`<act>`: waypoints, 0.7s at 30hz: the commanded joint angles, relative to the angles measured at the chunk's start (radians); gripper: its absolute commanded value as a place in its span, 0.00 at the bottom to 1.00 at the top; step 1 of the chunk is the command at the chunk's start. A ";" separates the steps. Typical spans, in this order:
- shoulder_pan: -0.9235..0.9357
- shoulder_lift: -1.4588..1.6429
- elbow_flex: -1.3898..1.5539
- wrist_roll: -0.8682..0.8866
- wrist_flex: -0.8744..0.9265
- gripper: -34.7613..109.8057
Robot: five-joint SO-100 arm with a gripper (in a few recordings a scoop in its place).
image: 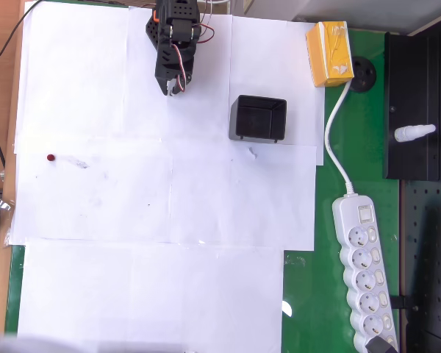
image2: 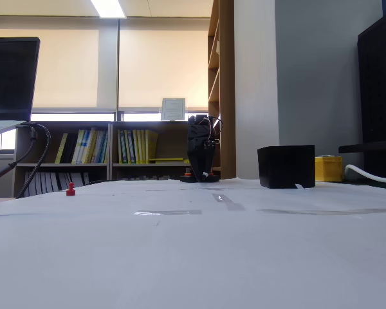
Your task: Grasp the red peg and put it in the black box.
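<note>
The red peg (image: 51,157) is a tiny dark-red dot on the white paper at the left of the overhead view; the fixed view shows the red peg (image2: 71,188) standing upright at the left. The black box (image: 258,118) sits open-topped right of centre, also seen as the black box (image2: 286,166). My gripper (image: 173,89) hangs folded at the top of the paper, pointing down, far from the peg and left of the box. The gripper (image2: 204,175) looks closed with nothing in it.
A yellow carton (image: 330,53) stands beyond the box at the top right. A white power strip (image: 364,273) and its cable lie on the green mat at the right. A large black panel (image: 419,110) carries a white bottle (image: 414,132).
</note>
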 commanded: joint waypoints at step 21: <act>0.377 0.772 -0.107 -0.115 -1.285 0.24</act>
